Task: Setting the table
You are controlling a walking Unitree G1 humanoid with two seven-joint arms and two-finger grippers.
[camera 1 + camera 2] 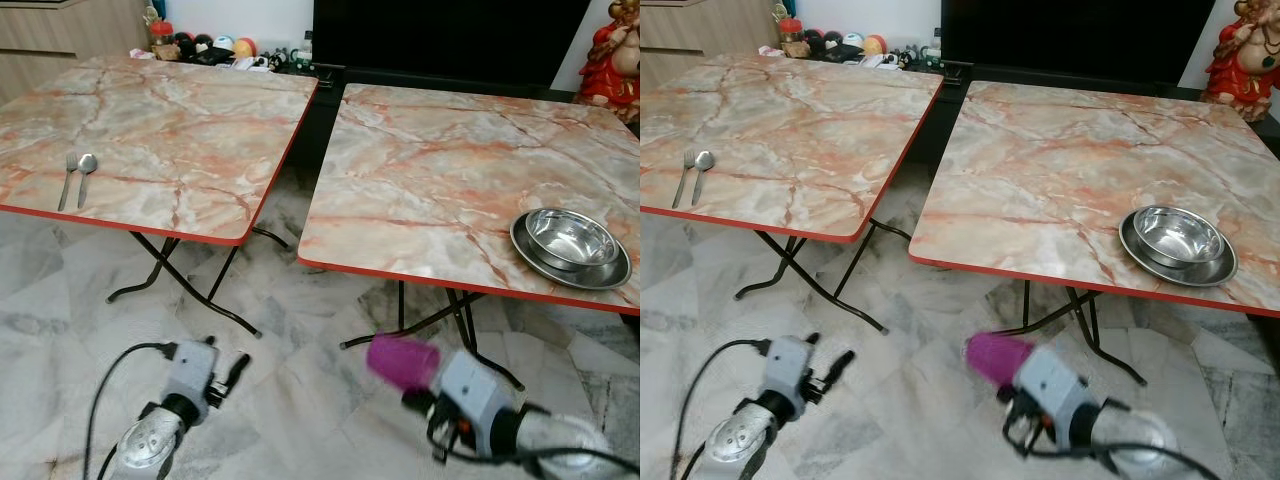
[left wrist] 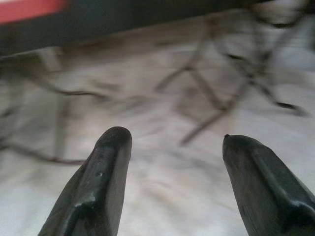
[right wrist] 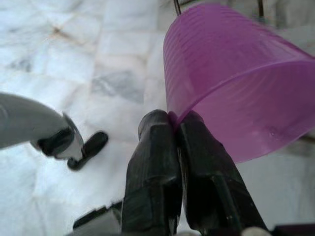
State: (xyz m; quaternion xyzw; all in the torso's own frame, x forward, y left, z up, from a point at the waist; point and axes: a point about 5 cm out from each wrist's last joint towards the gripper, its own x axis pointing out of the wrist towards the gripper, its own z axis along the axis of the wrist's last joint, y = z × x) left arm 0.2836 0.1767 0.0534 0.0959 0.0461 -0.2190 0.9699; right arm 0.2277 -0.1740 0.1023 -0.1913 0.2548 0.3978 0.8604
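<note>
The left wrist view is blurred: only the left table's red edge and dark folding legs over pale floor can be made out past the left gripper (image 2: 174, 142), whose two fingers stand well apart with nothing between them. In the head views that gripper (image 1: 236, 368) hangs at about table-top height over the marble floor (image 1: 300, 400), near the left table.

The right gripper (image 3: 174, 123) is pinched tight on the rim of a purple cup (image 3: 236, 83), which it holds sideways, at about table-top height just in front of the right table's near edge; its far side is hidden.

On the right table (image 1: 430, 170), near its near-right corner, a bowl (image 1: 570, 237) sits in a plate (image 1: 600, 275). A fork (image 1: 67, 178) and spoon (image 1: 86, 172) lie side by side at the left table's (image 1: 180, 120) near-left edge. A narrow gap of floor separates the two tables, and most of both tops lie bare.
</note>
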